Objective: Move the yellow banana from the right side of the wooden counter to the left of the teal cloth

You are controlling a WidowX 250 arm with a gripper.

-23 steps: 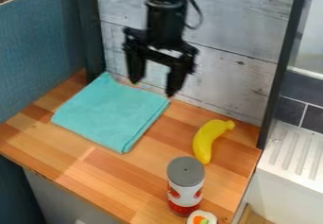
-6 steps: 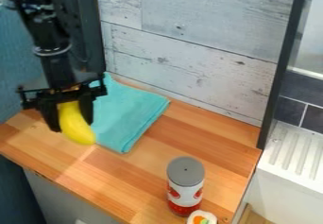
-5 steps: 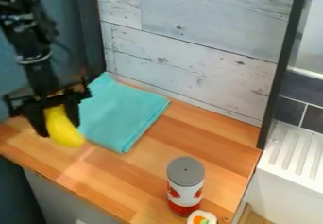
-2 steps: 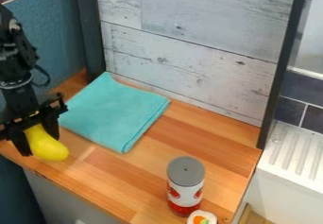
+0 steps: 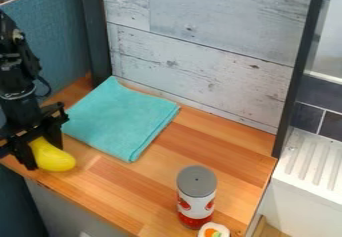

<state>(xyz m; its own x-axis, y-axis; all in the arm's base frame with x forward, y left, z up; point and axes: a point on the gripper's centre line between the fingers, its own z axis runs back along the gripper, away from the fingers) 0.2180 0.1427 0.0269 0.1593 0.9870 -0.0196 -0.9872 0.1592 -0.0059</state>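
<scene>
Yellow curved plastic banana [image 5: 59, 161] has changed places: it lay at the right of the wooden worktop [image 5: 110, 186], behind the can, and is now at the left front part, carried there by the black two-finger gripper [image 5: 45, 156]. Jaws clamped on the banana, one finger on either side, its rounded end sticking out toward the front right. Over the last frames the arm swings left and comes down; between the latest two the shift is slight, which I read as the carry nearly done and the placing close. Banana is just in front of the folded turquoise cloth [image 5: 122, 120], near the worktop's front left edge. Cannot tell whether its underside touches the wood or hangs a little above. Cloth lies flat, same spot as before. White-and-red cylindrical can with a grey lid [image 5: 196, 181] stands upright near the front right, unmoved; the round white toy piece with an orange and green centre [image 5: 214, 231] sits just beside its base, likewise unmoved. For the work in hand: moving the banana across looks mostly complete, letting go remains. My judgement is that the edge is the main risk here; a gentle lowering before release should keep the curved shape from rocking or rolling off.
</scene>
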